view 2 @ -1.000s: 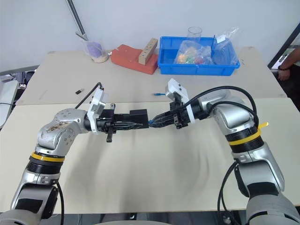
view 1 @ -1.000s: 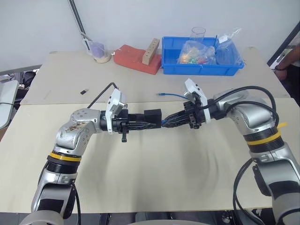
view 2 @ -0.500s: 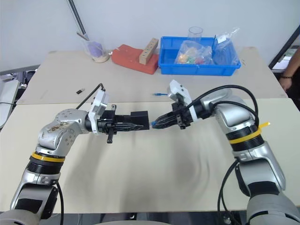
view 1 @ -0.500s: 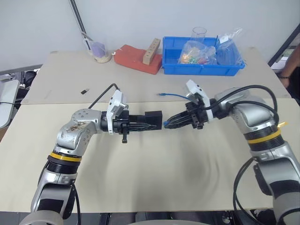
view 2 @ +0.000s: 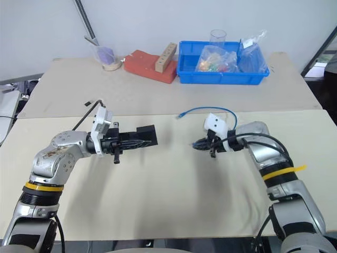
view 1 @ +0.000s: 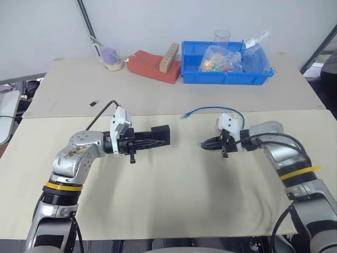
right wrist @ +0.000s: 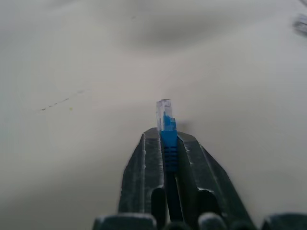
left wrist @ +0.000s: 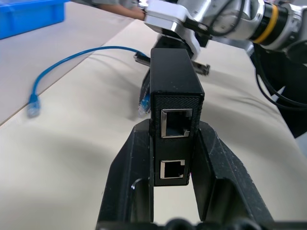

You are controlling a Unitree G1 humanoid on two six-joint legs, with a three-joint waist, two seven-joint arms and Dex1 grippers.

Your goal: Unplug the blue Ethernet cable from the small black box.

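The worktop [view 1: 174, 205] carries a bin [view 1: 226, 74] at its far edge. Above its middle the box [view 1: 159, 135] is clamped in the left claw [view 1: 150, 139], both ports seen empty in the left wrist view. The cable [view 1: 210, 112] is unplugged: one plug [right wrist: 163, 114] is pinched in the right claw [view 1: 206, 144], the rest loops back toward the far edge. If the pinch slackens, the plug could slip out; a further pull could whip the free end [view 1: 185, 115] across the worktop. The box could tilt if its clamp eases.
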